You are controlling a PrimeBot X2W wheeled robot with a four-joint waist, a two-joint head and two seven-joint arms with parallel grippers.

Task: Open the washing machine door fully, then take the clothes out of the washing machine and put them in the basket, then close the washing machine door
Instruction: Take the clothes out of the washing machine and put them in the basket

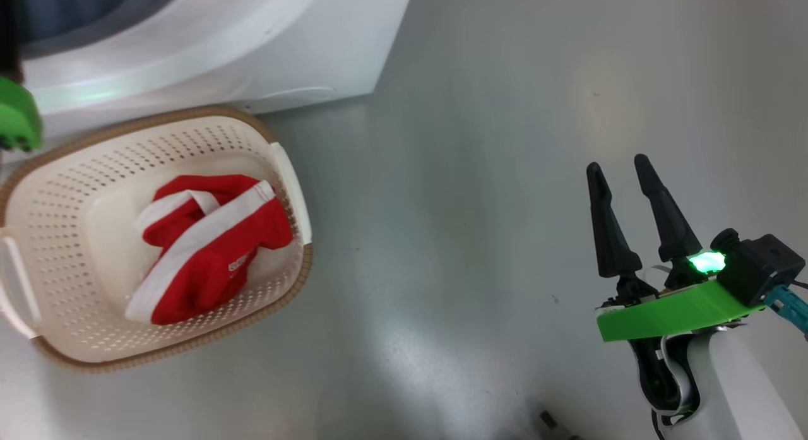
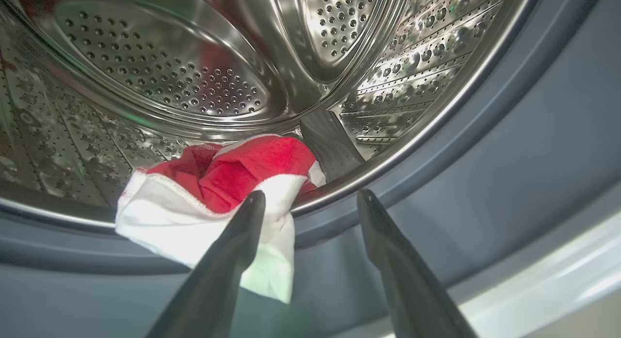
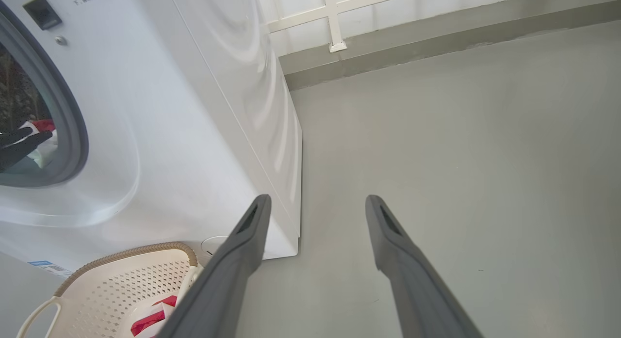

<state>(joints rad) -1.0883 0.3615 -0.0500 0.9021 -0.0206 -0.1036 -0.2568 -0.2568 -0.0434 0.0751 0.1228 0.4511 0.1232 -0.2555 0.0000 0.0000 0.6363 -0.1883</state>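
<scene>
Left gripper (image 2: 310,200) wide open, empty, at the lip of the steel drum (image 2: 170,86) by a red-and-white garment (image 2: 242,168); right gripper (image 1: 618,167) wide open, empty, above the floor (image 1: 473,175); second garment (image 1: 208,250) in the basket (image 1: 63,187)

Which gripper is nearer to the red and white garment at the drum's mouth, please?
Left. The left gripper is right at the garment, open, one of its fingers overlapping its white edge. The right gripper hangs open over the floor, beside the washing machine, well clear.

There is one big white washing machine (image 3: 194,110). There is one small cream plastic basket (image 1: 63,187) full of little holes. There are two red and white clothes: the basket piece (image 1: 208,250) and the drum piece (image 2: 233,178).
</scene>
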